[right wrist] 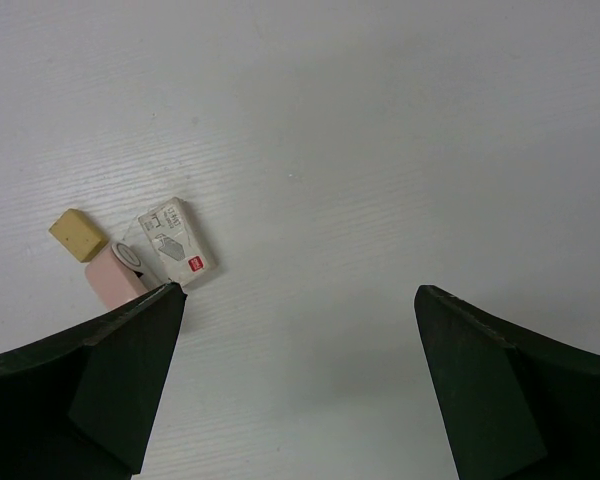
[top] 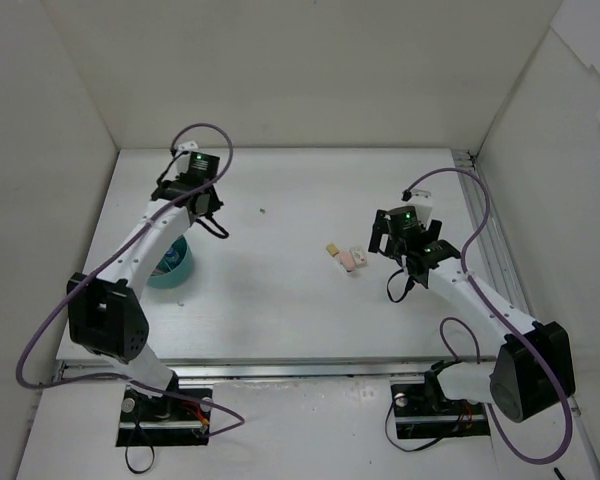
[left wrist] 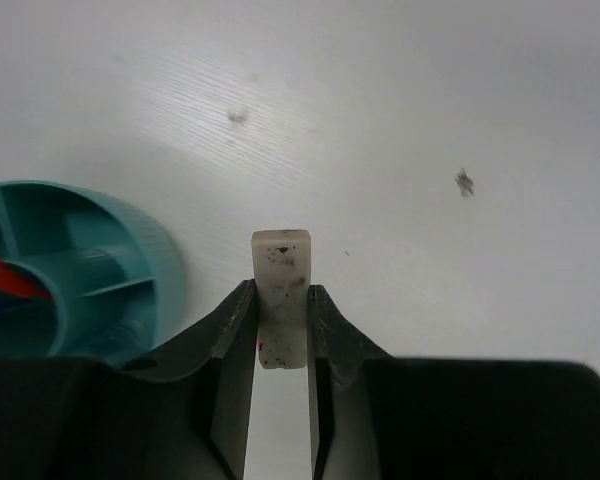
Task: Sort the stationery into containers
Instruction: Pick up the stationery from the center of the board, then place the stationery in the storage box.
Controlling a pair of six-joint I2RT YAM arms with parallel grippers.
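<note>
- While the left gripper (left wrist: 280,300) is pinched narrow on a smudged white eraser (left wrist: 280,262), the eraser's far end sticks out past the fingertips; it hangs clear of the table (left wrist: 410,110).
- In the left wrist view, the teal cup (left wrist: 152,255) sits at 9 o'clock of that eraser, just beside the gripper's finger. Partitions divide its inside, and a red pen (left wrist: 13,282) shows in one compartment.
- From above, the cup (top: 185,266) lies at 7 o'clock of the left gripper (top: 193,186), partly under the arm.
- The right gripper (right wrist: 300,300) is spread wide and holds nothing.
- At 10 o'clock of its gap lies a cluster: a tan eraser (right wrist: 77,234), a pink eraser (right wrist: 113,283) just beside it, and a white sleeved eraser (right wrist: 178,243) touching the pink one.
- Seen from above, this cluster is near the right gripper (top: 405,240), at its 9 o'clock.
</note>
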